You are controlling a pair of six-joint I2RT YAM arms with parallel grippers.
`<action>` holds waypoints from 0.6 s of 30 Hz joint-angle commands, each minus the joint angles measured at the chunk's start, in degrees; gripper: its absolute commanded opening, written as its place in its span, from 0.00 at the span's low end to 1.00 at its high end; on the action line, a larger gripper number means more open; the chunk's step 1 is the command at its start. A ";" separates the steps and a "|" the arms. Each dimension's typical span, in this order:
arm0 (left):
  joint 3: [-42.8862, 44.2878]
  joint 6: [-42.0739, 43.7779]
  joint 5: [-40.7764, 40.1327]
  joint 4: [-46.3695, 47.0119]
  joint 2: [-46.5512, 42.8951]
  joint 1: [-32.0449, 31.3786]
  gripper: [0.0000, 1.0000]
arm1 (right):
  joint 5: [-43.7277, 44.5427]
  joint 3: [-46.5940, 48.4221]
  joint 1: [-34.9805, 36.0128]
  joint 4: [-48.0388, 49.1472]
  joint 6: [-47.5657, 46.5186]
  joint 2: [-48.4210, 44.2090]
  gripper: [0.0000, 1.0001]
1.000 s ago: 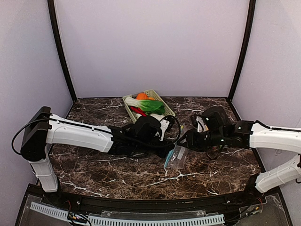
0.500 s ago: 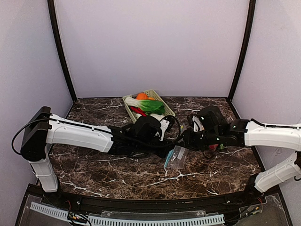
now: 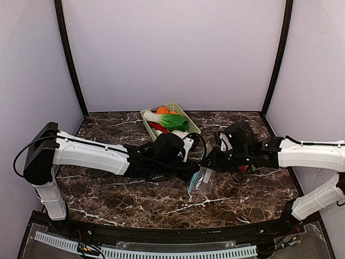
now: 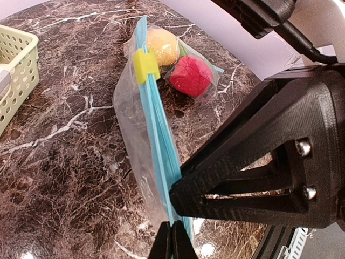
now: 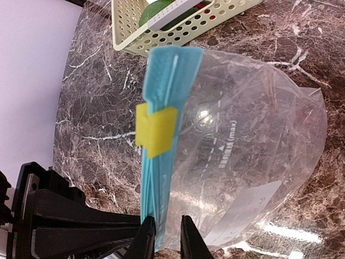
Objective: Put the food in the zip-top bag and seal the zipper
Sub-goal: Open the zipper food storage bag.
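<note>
I have the zip-top bag point(image 3: 203, 182) on the table point(image 3: 161, 200), a little right of centre, with the basket point(image 3: 192, 125) behind it, close to the far wall. The left gripper point(image 4: 171, 244) is at the bag from the left and the right gripper point(image 5: 163, 237) from the right, both at its zipper strip point(image 4: 159, 151). Inside another bag, the peach point(image 4: 161, 46) and apple point(image 4: 191, 75) lie just beside each other. The greens point(image 3: 173, 120), orange point(image 3: 163, 110) and chilli point(image 3: 156, 127) lie in the basket.

We can read only one faint print on the zip-top bag point(image 5: 253, 124), beside its dashed line point(image 5: 214, 141): seemingly "max", sideways. The white label point(image 5: 242, 210) at five o'clock is illegible.
</note>
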 commanded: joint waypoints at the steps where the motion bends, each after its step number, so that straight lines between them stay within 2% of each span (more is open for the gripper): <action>1: -1.57 0.27 0.93 1.87 -3.08 0.05 0.01 | 2.73 1.09 0.52 -0.40 0.23 0.99 0.16; 8: -2.19 0.83 1.39 2.86 -3.23 0.06 0.01 | 2.36 2.53 0.52 -0.50 -0.54 2.90 0.13; 12: -2.23 0.88 0.55 2.05 -3.24 0.10 0.01 | 1.82 3.18 0.52 -0.41 -1.07 3.38 0.04; 14: -2.23 0.96 -0.84 1.02 -3.35 0.11 0.01 | 1.48 3.29 0.52 -0.42 -1.16 3.21 0.00; 18: -1.83 2.44 -7.38 -2.40 -4.00 0.17 0.01 | 1.47 3.30 0.52 -0.91 -1.03 1.98 0.00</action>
